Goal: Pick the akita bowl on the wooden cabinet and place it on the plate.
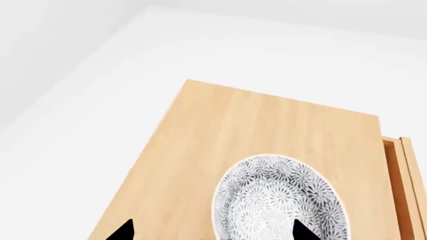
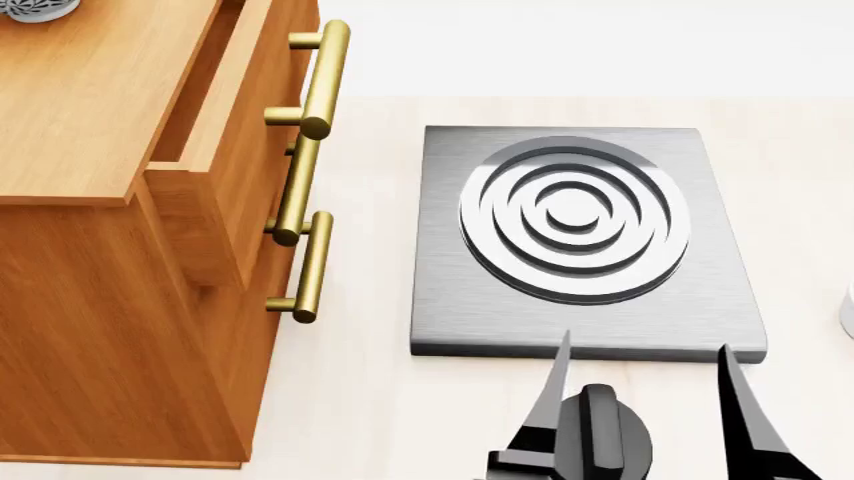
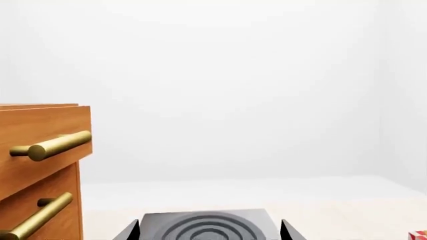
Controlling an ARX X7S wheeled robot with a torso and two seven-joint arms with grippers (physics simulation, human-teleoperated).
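The akita bowl (image 1: 280,202), white with a fine grey flower pattern, stands on top of the wooden cabinet (image 1: 253,130). In the head view the bowl (image 2: 34,8) shows only as a sliver at the cabinet's (image 2: 94,110) far left corner. My left gripper (image 1: 213,235) is open, with one fingertip over the bowl and the other over bare wood. It does not show in the head view. My right gripper (image 2: 646,342) hangs open at the near edge of the grey burner and holds nothing; its wrist view shows the same gripper (image 3: 210,232). The plate is out of view.
A grey square burner (image 2: 574,215) with raised concentric rings lies on the pale table right of the cabinet. The cabinet's top drawer (image 2: 220,110) is pulled out a little, brass handles (image 2: 320,80) sticking out. A white object (image 2: 849,310) shows at the right edge. A small red-and-white bit (image 3: 417,235) shows low right.
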